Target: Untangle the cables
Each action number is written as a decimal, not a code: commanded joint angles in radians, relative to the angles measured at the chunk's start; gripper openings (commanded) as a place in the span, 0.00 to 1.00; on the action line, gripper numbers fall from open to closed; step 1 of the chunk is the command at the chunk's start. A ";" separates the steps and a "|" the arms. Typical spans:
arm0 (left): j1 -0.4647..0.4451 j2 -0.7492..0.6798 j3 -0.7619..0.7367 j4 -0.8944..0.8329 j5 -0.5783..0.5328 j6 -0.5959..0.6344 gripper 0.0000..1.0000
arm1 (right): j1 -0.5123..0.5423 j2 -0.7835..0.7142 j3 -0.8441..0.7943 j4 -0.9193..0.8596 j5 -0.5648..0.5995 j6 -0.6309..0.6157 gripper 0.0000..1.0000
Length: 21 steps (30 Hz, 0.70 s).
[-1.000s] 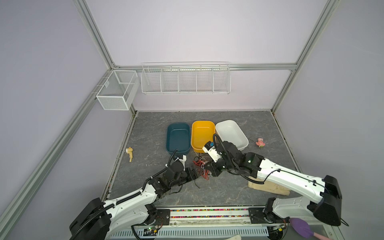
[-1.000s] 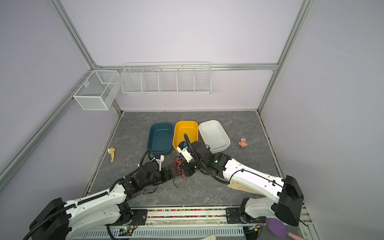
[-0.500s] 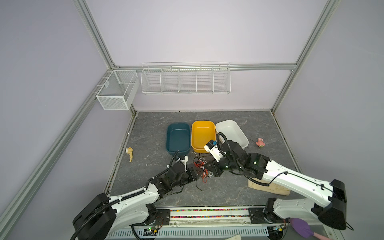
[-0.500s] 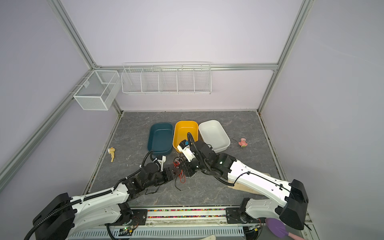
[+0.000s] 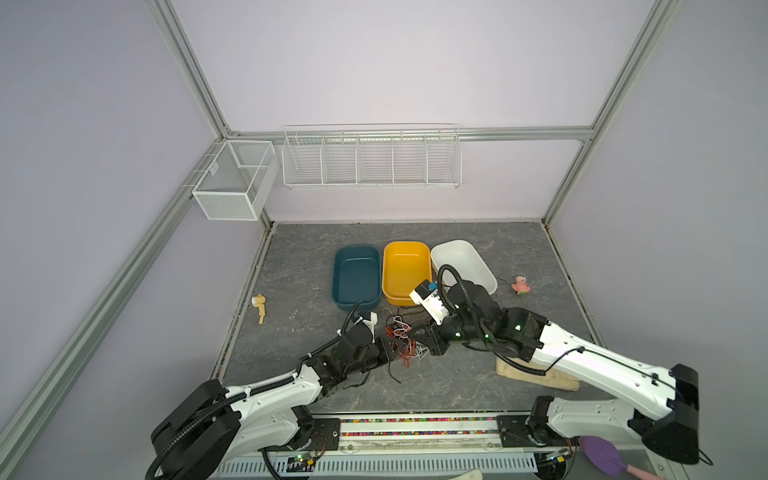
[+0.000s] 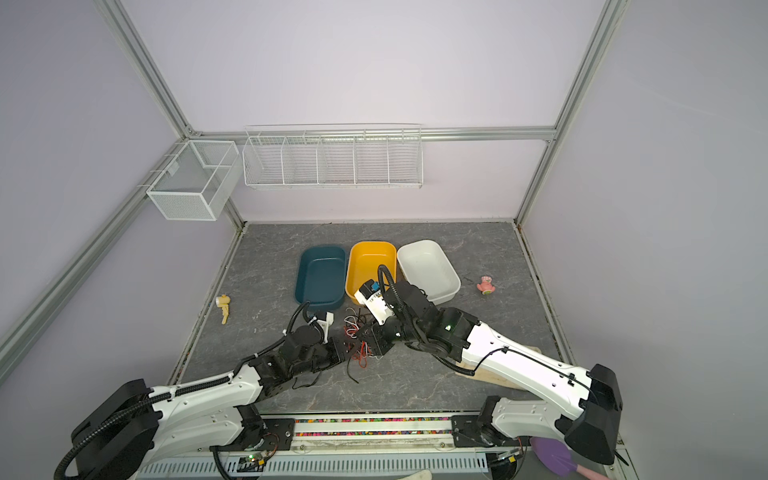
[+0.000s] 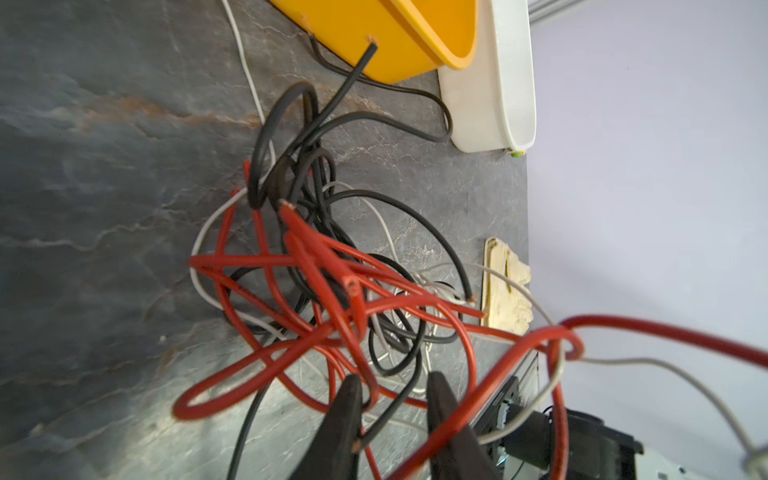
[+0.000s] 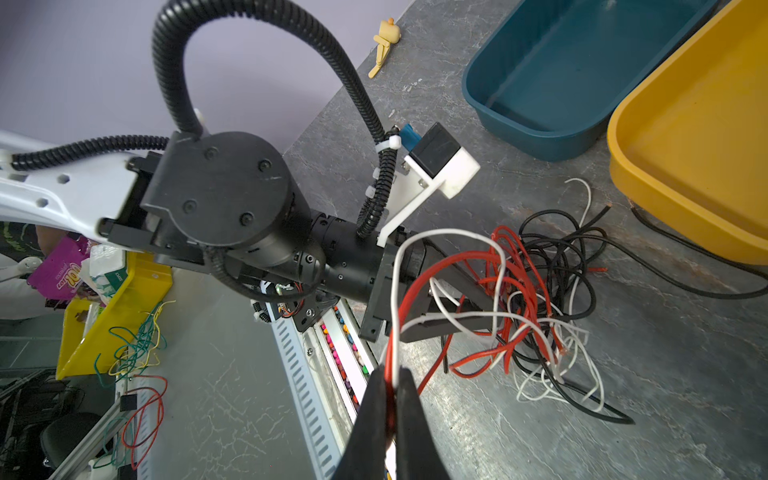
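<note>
Grey marbled tabletop (image 5: 457,374), lilac walls (image 5: 374,62). Three plastic tubs in row: teal tub (image 5: 356,249), yellow tub (image 5: 406,244), white tub (image 5: 453,243). One tangle of thin red-orange, white and black cables (image 5: 401,338) on tabletop before yellow tub, between two grippers. At tangle, left gripper (image 7: 393,378) jaws narrowly apart, red and black strands in gap; right gripper (image 8: 392,374) clamped on red and white strands.
</note>
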 commanded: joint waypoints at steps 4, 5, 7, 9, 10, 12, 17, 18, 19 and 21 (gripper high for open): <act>-0.005 0.013 -0.024 0.009 -0.023 -0.006 0.07 | 0.007 -0.061 -0.006 -0.024 0.032 0.005 0.07; -0.005 0.011 -0.024 0.004 -0.028 -0.004 0.04 | 0.007 -0.072 -0.012 -0.026 0.040 0.003 0.07; -0.005 0.009 -0.025 -0.006 -0.036 -0.001 0.00 | 0.005 -0.088 -0.022 -0.031 0.056 -0.001 0.08; -0.005 0.003 -0.025 -0.018 -0.041 0.001 0.00 | 0.005 -0.094 -0.033 -0.047 0.070 -0.008 0.08; -0.005 -0.001 -0.024 -0.025 -0.044 0.003 0.00 | 0.004 -0.097 -0.041 -0.054 0.078 -0.012 0.08; -0.005 -0.014 -0.023 -0.040 -0.047 0.003 0.00 | -0.001 -0.102 -0.065 -0.059 0.094 -0.009 0.09; -0.005 -0.077 -0.022 -0.108 -0.077 0.003 0.00 | -0.013 -0.125 -0.135 -0.042 0.121 0.011 0.11; -0.005 -0.091 -0.022 -0.123 -0.085 0.003 0.00 | -0.017 -0.131 -0.149 -0.035 0.125 0.017 0.12; -0.005 -0.109 -0.022 -0.142 -0.093 0.003 0.00 | -0.021 -0.133 -0.162 -0.030 0.124 0.018 0.14; -0.005 -0.142 -0.022 -0.174 -0.110 0.003 0.00 | -0.028 -0.131 -0.168 -0.024 0.122 0.023 0.16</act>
